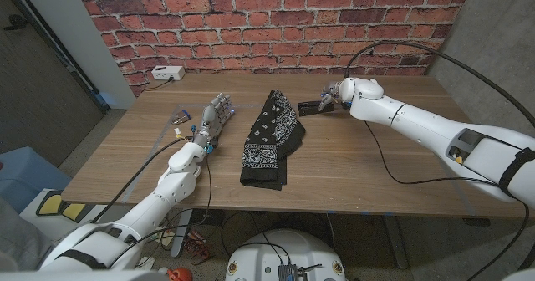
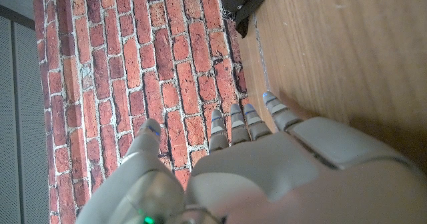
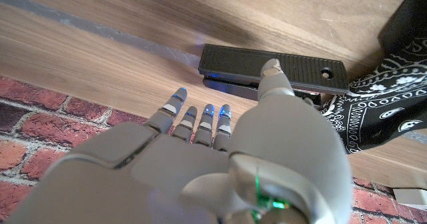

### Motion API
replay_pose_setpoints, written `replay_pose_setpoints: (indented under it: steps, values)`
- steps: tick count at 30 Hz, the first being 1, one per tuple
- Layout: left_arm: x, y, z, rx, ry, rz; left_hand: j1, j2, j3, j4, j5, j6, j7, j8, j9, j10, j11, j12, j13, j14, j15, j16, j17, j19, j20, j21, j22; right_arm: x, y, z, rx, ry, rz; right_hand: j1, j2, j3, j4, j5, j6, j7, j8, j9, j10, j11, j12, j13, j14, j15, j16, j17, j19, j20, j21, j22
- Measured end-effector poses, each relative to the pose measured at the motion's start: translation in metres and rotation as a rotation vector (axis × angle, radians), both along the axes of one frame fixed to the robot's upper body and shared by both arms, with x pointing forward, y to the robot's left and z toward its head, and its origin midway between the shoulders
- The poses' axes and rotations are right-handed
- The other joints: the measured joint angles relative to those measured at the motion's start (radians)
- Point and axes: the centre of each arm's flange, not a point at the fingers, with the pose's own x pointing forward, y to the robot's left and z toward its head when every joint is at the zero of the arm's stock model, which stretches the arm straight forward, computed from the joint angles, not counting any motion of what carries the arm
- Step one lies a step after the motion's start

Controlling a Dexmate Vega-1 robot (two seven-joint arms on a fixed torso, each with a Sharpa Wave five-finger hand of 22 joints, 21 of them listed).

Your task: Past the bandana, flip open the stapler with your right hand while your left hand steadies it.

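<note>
Just right hand (image 3: 220,157) at stapler (image 3: 273,67)

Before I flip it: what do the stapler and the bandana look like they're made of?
Stapler: matte black, likely plastic over metal; its top has fine ribbing.
Bandana: soft black cloth with a white paisley print, folded and creased.

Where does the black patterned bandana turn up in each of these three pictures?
Head view: the bandana lies folded mid-table, between the left hand and the right hand.
Left wrist view: a dark corner of it sits at the table's edge, beyond the fingers.
Right wrist view: its paisley print lies next to the black stapler.
Shared landmark: the red brick wall.
</note>
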Motion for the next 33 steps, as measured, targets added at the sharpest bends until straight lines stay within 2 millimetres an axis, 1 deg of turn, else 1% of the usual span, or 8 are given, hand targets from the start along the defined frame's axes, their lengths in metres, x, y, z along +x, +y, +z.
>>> replay_pose_setpoints:
  steps: [3,7,13,15,24,30,31,33]
  values:
    - [-0.0006,-0.0002,-0.0001,0.0,-0.001,0.0,0.0,0.0,0.0,0.0,0.0,0.0,0.0,0.0,0.0,0.002,-0.002,0.0,0.0,0.0,0.0,0.0,0.0,0.0,0.0,0.0,0.0,0.0,-0.0002,-0.0003,0.0,0.001,-0.001,0.005,-0.005,0.003,-0.002,0.0,0.0,0.0,0.0,0.0,0.0,0.0,0.0,0.0,0.0,0.0,0.0,0.0,0.0,0.0,0.0,-0.002]
    - [-0.0015,-0.0004,-0.0004,-0.001,-0.002,0.0,0.0,0.0,0.0,0.0,0.0,0.0,0.0,0.0,0.0,0.005,-0.005,0.0,0.0,0.0,0.0,0.0,0.0,0.0,0.0,0.0,0.0,-0.0003,-0.0007,-0.0008,-0.001,0.003,-0.003,0.01,0.0,0.003,-0.002,0.0,-0.002,-0.002,0.0,0.0,0.0,0.0,0.0,0.004,0.0,0.0,0.0,0.001,0.0,0.0,0.0,-0.002]
    - [-0.0028,-0.0008,-0.0013,-0.002,-0.003,0.0,0.0,0.0,0.0,0.0,0.0,0.0,0.0,0.0,0.0,0.005,-0.005,0.0,0.0,0.0,0.0,0.0,0.0,0.0,0.0,0.0,0.0,-0.0012,-0.0015,-0.001,-0.004,0.0,-0.01,0.01,0.0,0.007,0.002,0.0,-0.009,-0.009,0.0,0.005,0.013,-0.012,0.006,0.005,0.024,-0.001,0.006,0.003,0.003,-0.003,0.0,-0.002]
    - [-0.0033,-0.001,-0.0012,-0.002,-0.004,0.0,0.0,0.0,0.0,0.0,0.0,0.0,0.0,0.0,0.0,0.011,0.0,0.0,0.0,0.0,0.0,0.0,0.0,0.0,0.0,0.0,0.0,-0.0017,-0.001,-0.0023,-0.006,0.001,-0.01,0.01,0.0,0.011,0.006,0.0,-0.009,-0.009,0.0,0.005,0.016,-0.009,0.006,0.005,0.025,0.0,0.006,0.006,0.004,-0.003,0.0,-0.002]
    - [-0.0052,-0.0024,-0.0015,-0.004,-0.009,-0.001,0.0,0.0,0.0,0.0,0.0,0.006,0.006,0.0,0.0,0.011,0.0,0.0,0.0,0.007,-0.007,0.0,0.0,0.0,0.0,0.0,0.0,-0.003,-0.0008,-0.0032,-0.018,-0.006,-0.018,0.01,0.0,0.011,0.006,0.0,-0.009,-0.009,0.0,0.006,0.016,-0.009,0.006,0.009,0.025,0.0,0.01,0.007,0.004,-0.003,0.0,-0.002]
    - [-0.0065,-0.0028,-0.0015,-0.005,-0.012,-0.001,0.0,0.0,0.0,0.0,0.0,0.005,0.005,0.0,0.0,0.015,-0.004,0.0,0.0,0.007,-0.007,0.0,0.0,0.0,0.0,0.0,0.0,-0.0028,-0.0012,-0.0052,-0.02,-0.01,-0.023,0.01,0.0,0.015,0.009,0.0,-0.009,-0.009,0.0,0.009,0.022,-0.014,0.007,0.009,0.026,0.0,0.01,0.007,0.004,-0.003,0.0,-0.001]
    - [-0.0068,-0.0027,-0.0013,-0.004,-0.013,-0.001,0.0,0.0,0.0,0.0,0.0,0.005,0.005,0.0,0.0,0.015,-0.004,0.0,0.0,0.007,-0.007,0.0,0.0,0.0,0.0,0.0,0.0,-0.0027,-0.0011,-0.0055,-0.02,-0.012,-0.024,0.01,0.0,0.015,0.009,0.0,-0.009,-0.009,0.005,0.009,0.025,-0.018,0.01,0.01,0.033,0.0,0.013,0.01,0.004,-0.003,0.0,-0.001]
    - [-0.0071,-0.0026,-0.0011,-0.005,-0.014,0.0,0.0,0.0,0.0,0.0,0.0,0.006,0.005,0.0,0.0,0.014,-0.004,0.0,0.0,0.007,-0.007,0.0,0.0,0.0,0.0,0.0,0.0,-0.0026,-0.0011,-0.006,-0.019,-0.015,-0.025,0.01,0.0,0.015,0.009,0.0,-0.001,-0.018,0.008,0.009,0.031,-0.023,0.014,0.014,0.039,0.0,0.016,0.012,0.004,-0.003,0.0,-0.001]
